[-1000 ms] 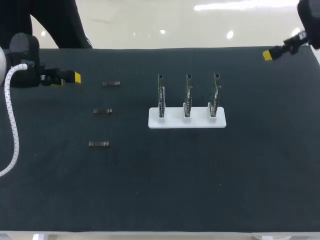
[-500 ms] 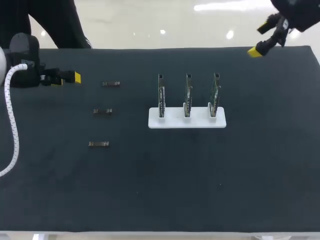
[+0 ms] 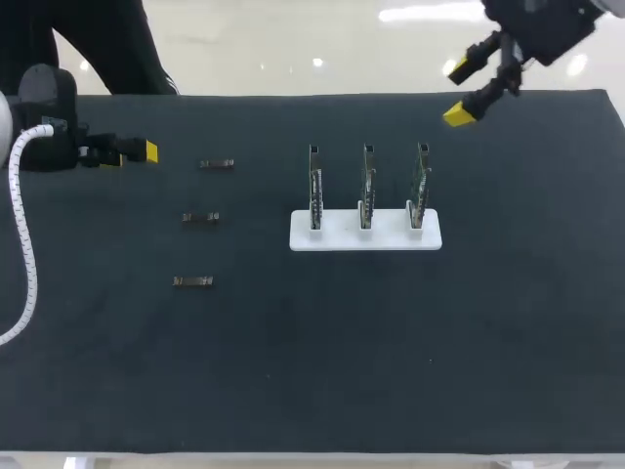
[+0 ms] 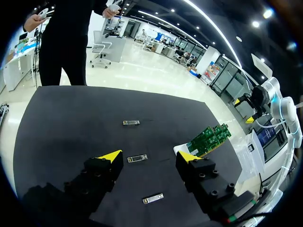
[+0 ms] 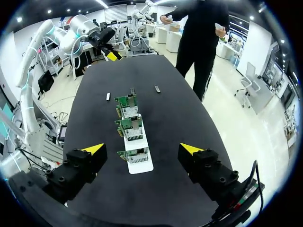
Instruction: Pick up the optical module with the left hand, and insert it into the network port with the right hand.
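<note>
Three modules (image 3: 200,217) lie untouched on the bench (image 3: 312,371) left of the port boards (image 3: 365,232), so the pick is not yet begun: my left tool (image 3: 137,151), wide and empty beside them, should next come down over one, while my right tool (image 3: 459,92) hangs wide and empty beyond the boards.

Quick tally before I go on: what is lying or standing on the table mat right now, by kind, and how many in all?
Optical modules: 3
Circuit boards, upright in the holder: 3
White holder: 1
Total: 7
</note>
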Robot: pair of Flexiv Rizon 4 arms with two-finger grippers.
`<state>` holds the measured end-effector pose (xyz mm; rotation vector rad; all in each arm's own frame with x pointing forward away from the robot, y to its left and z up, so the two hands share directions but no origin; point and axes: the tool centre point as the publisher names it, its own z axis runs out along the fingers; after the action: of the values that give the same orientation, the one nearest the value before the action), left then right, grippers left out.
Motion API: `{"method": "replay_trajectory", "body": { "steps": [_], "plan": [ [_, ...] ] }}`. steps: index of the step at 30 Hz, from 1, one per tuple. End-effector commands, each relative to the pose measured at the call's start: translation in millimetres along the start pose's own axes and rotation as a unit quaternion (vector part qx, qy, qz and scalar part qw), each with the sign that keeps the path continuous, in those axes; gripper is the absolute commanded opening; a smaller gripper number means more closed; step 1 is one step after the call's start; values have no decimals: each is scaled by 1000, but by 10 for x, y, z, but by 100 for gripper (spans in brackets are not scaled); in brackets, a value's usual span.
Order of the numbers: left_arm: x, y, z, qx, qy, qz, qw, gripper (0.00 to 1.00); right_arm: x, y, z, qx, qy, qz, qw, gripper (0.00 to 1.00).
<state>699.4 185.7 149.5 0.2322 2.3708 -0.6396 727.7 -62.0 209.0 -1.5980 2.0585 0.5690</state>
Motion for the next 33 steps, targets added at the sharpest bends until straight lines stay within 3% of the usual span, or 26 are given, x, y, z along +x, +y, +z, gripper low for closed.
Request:
{"method": "replay_trajectory", "body": {
  "steps": [1, 7, 22, 26, 27, 33],
  "plan": [
    [-10, -11, 1, -3, 2, 0, 1000, 100, -141, 85, 99, 32, 37, 3, 999, 100],
    [-10, -11, 1, -3, 2, 0, 1000, 100, -153, 191, 155, 29, 29, 41, 998, 100],
    [-10, -11, 1, -3, 2, 0, 1000, 100, -153, 191, 155, 29, 29, 41, 998, 100],
    [157, 138, -103, 82, 30, 105, 991, 100, -153, 191, 155, 29, 29, 41, 998, 100],
    [203, 161, -136, 102, 39, 145, 983, 100, -153, 191, 155, 29, 29, 41, 998, 100],
    [375, 134, -224, 181, 51, 262, 947, 100, -153, 191, 155, 29, 29, 41, 998, 100]
  ]
}}
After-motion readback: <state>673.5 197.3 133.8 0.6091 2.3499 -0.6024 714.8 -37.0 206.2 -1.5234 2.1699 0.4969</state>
